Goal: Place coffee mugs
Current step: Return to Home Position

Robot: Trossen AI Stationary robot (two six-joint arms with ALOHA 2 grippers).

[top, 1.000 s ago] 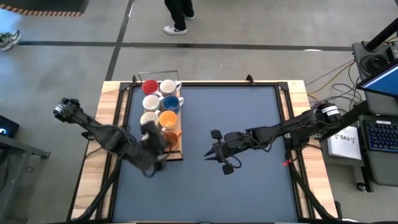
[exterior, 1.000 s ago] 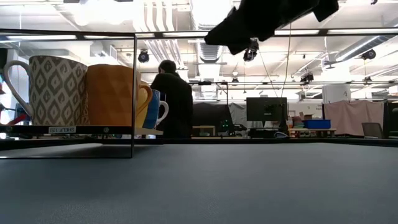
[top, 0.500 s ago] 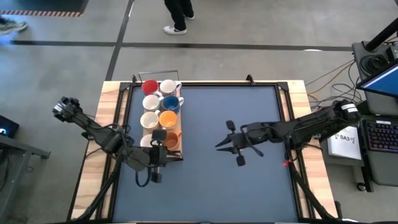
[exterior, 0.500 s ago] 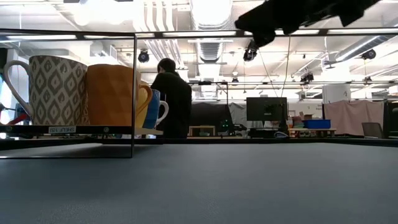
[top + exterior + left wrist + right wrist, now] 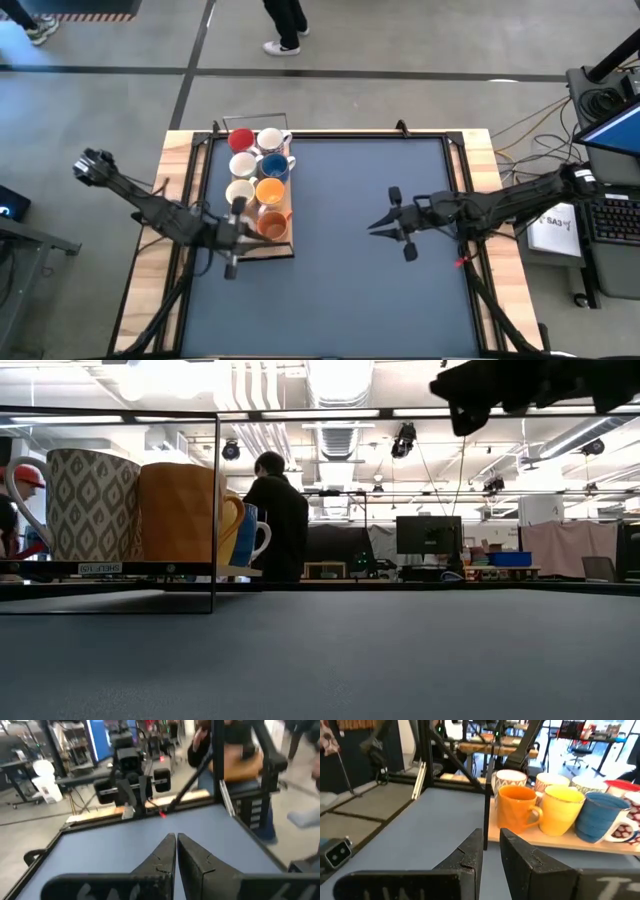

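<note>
**A:** Since the coffee mugs (image 5: 243,165) sit in two rows on the shelf (image 5: 560,841) at the table's (image 5: 380,300) left side, what do we check while homing?

**B:** We lift both arms clear of the shelf frame (image 5: 486,795). Left gripper (image 5: 176,837): fingers pressed together, empty, beside the shelf. Right gripper (image 5: 490,832): slightly parted, empty, mid-table.

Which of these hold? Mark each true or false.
1. Both grippers are empty. True: left gripper and right gripper hold nothing.
2. A mug sits on the mat. False: every visible mug is on the shelf.
3. The patterned mug lies tipped over. False: it stands upright on the shelf.
4. The blue mug is on the shelf. True.
5. The right gripper is over the shelf. False: it is over the mat, apart from the shelf.
</note>
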